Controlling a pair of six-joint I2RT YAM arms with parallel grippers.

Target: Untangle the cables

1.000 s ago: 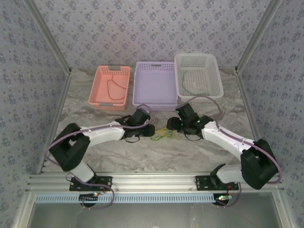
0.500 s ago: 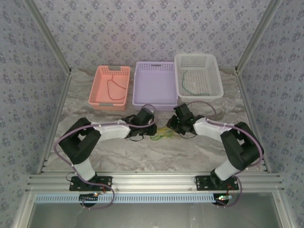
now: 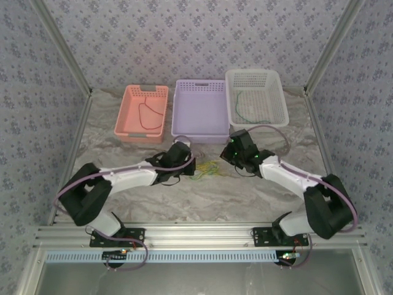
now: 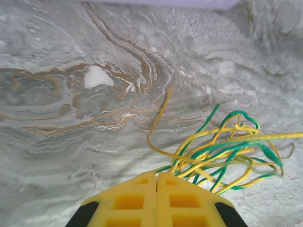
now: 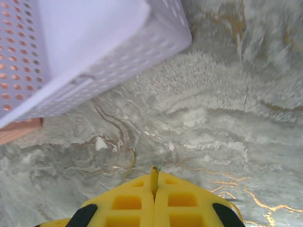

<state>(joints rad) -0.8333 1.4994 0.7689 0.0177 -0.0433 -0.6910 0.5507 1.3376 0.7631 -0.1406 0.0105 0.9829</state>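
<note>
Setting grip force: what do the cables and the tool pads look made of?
The cables: thin wire in glossy green and yellow insulation, probably plastic; they hold springy loops. The pads of the left tool: matte yellow, moulded with square recesses; plastic or rubber, can't tell which.

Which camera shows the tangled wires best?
The left wrist view: the cables lie close up, each strand distinct. The top view shows a tiny clump; the right wrist view, one yellow end in the right gripper.

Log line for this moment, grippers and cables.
left gripper: shut on tangle of thin green and yellow cables | right gripper: shut on thin yellow cable end
</note>
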